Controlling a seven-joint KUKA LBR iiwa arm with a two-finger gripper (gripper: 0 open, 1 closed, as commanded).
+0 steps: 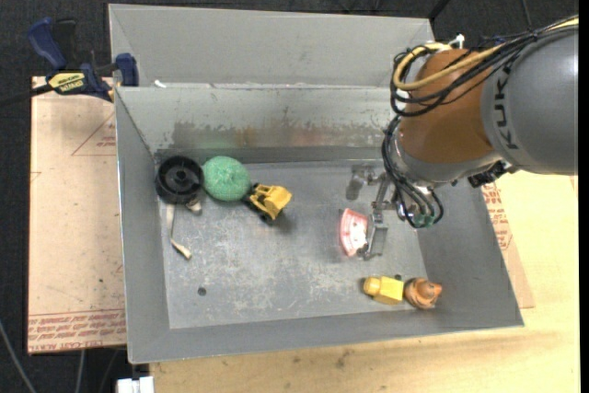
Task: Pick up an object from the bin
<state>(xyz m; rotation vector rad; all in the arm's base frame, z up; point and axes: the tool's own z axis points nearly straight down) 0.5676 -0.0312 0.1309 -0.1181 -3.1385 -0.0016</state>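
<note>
Grey bin (276, 294), with my gripper (366, 212) low inside it, fingers spread and holding nothing. The small pink-and-white thing (352, 232) lies at my lower finger, not squarely between the two. The yellow-and-orange toy (386, 290) sits near it, frontward. Advice: centre over the pink thing, straddle it, then close.

Pink-white object (352, 232), green ball (225, 178), yellow truck (269, 200)
</note>
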